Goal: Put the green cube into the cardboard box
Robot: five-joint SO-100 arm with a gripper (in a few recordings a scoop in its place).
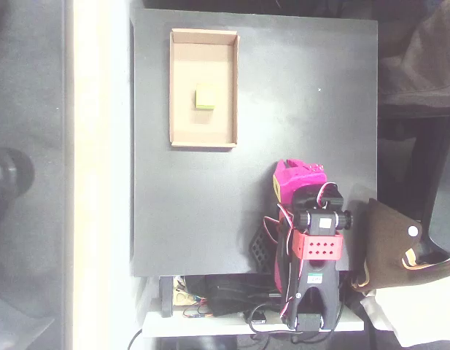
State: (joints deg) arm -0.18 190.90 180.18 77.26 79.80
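My tool [297,179] sits folded back over my base at the near right of the black counter [305,95]; from overhead I cannot tell how far it is open, and it touches nothing of the task. The green cube [206,98] lies far left of it, well apart, resting on the floor of the cardboard box [177,87], edges roughly square to the walls. The box's long axis runs near to far.

Tabletop [297,109] bare; cardboard box [203,87] walls low.

Overhead view, straight down, high above black table [297,109], arm base at bottom edge
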